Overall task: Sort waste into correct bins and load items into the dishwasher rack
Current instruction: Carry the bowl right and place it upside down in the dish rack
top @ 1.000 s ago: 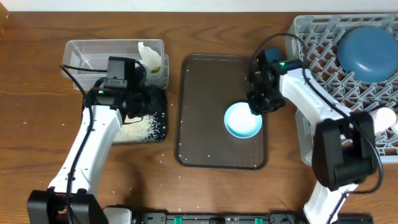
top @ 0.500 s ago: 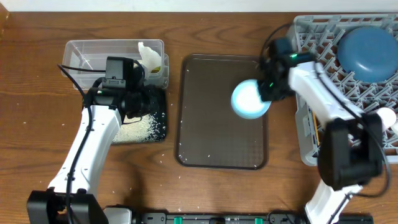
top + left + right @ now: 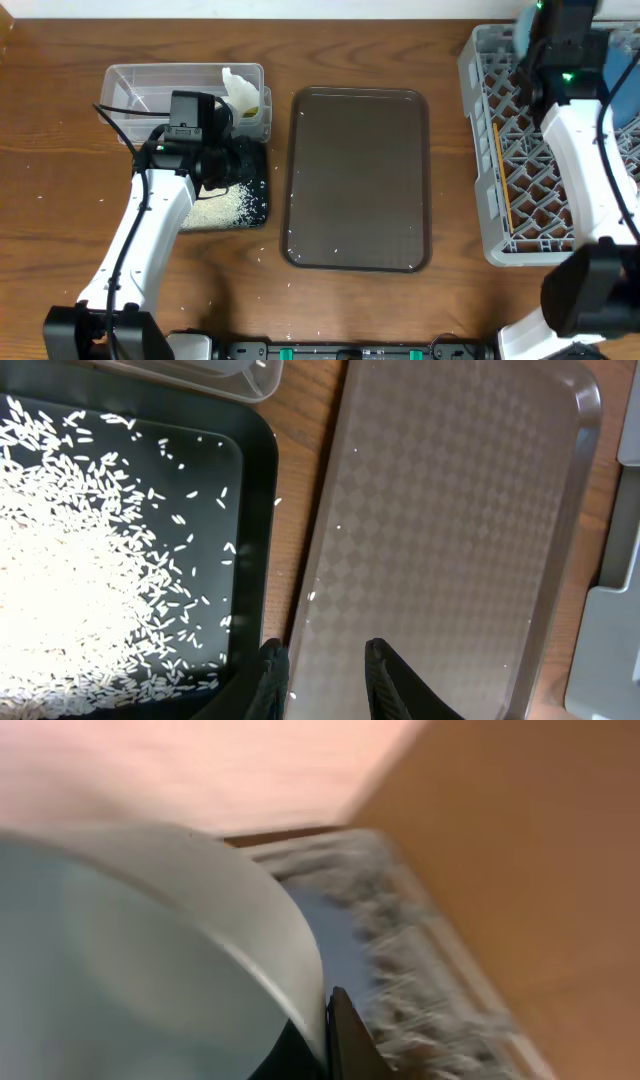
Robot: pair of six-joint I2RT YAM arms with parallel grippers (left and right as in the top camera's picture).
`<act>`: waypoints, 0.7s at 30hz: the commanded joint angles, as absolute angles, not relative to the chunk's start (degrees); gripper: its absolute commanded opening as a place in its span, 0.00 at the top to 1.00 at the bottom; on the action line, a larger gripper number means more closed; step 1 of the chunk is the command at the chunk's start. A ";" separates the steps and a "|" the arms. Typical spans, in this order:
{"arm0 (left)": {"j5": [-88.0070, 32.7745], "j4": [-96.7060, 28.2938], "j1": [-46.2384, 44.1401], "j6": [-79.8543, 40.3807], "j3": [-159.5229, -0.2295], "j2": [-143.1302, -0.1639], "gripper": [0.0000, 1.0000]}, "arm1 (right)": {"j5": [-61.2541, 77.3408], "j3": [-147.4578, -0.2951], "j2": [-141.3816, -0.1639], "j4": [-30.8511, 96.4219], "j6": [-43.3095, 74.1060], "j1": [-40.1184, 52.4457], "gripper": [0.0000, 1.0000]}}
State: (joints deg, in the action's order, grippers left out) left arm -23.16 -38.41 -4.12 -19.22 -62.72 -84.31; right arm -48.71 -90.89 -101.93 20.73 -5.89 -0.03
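My right gripper (image 3: 326, 1025) is shut on the rim of the small light blue bowl (image 3: 120, 970), held up over the far left corner of the grey dishwasher rack (image 3: 482, 110). From overhead only a sliver of that bowl (image 3: 521, 30) shows beside the wrist. A wooden chopstick (image 3: 502, 175) lies in the rack. My left gripper (image 3: 322, 680) hangs open and empty over the seam between the black tray (image 3: 255, 480) and the brown tray. Rice grains (image 3: 220, 208) cover the black tray. The clear tub (image 3: 150, 85) holds a white tissue (image 3: 238, 88) and a yellow-green wrapper (image 3: 263, 102).
The brown serving tray (image 3: 360, 180) lies mid-table with a few stray grains on it. Loose grains dot the wooden table (image 3: 60, 200) near the black tray. My right arm (image 3: 585, 160) spans the rack and hides much of its inside.
My right gripper has lifted the light blue bowl off the brown tray and carried it right and back over the rack's far corner. The left arm has stayed in place.
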 commanded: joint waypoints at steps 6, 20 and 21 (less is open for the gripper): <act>-22.83 -38.37 -3.88 -18.24 -63.22 -83.85 0.71 | -69.43 -90.13 -110.98 18.22 -7.38 -3.46 0.99; -22.83 -38.35 -3.88 -18.24 -63.22 -83.85 0.71 | -71.26 -89.93 -120.99 27.29 1.76 0.89 0.99; -22.83 -38.35 -3.88 -18.24 -63.22 -83.85 0.71 | -70.91 -89.78 -121.16 27.83 1.83 1.26 0.99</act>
